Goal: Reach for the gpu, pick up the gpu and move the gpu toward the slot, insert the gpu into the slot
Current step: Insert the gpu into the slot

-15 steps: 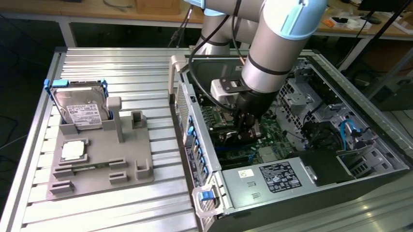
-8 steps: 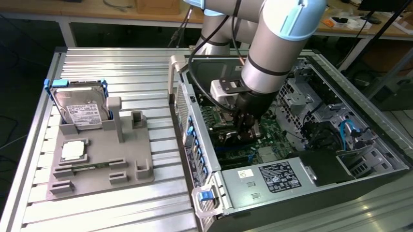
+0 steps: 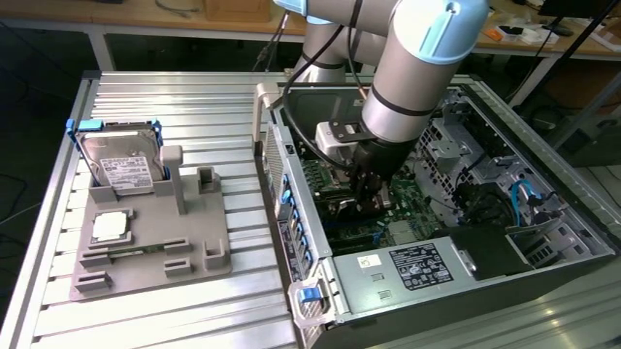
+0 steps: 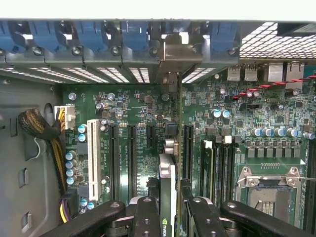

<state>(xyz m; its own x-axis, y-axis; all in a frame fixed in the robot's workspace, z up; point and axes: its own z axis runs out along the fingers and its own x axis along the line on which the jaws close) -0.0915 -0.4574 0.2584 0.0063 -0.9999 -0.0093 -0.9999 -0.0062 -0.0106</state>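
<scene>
In the wrist view, nearest the camera, the gripper [image 4: 168,217] has its two black fingers [image 4: 146,217] drawn in narrow on the gpu [image 4: 168,185], which stands on edge between them; a green-and-black logo shows on the card between the fingers. The card runs away from the camera over the green motherboard [image 4: 128,106], and its silvery metal end bracket [image 4: 180,54] sits at the far end against the case's rear wall, among the blue expansion clips [image 4: 133,37]. The card lies in line between two long black connector strips [image 4: 188,148]; whether its lower edge is seated in a connector cannot be told, and the slot under it is hidden by the card. To one side of the card stands a white connector strip [image 4: 94,158] and a bundle of yellow and black wires [image 4: 47,131]; to the other side lies the square silver processor socket [image 4: 269,185]. In the exterior view the arm [image 3: 417,65] reaches down into the open computer case [image 3: 437,269], with the gripper [image 3: 371,190] low over the motherboard. On the exterior view's left, well apart from the case, a grey fixture tray [image 3: 145,251] on the aluminium table [image 3: 165,320] holds a hard drive [image 3: 121,163] standing tilted and a processor chip [image 3: 112,227] lying flat.
</scene>
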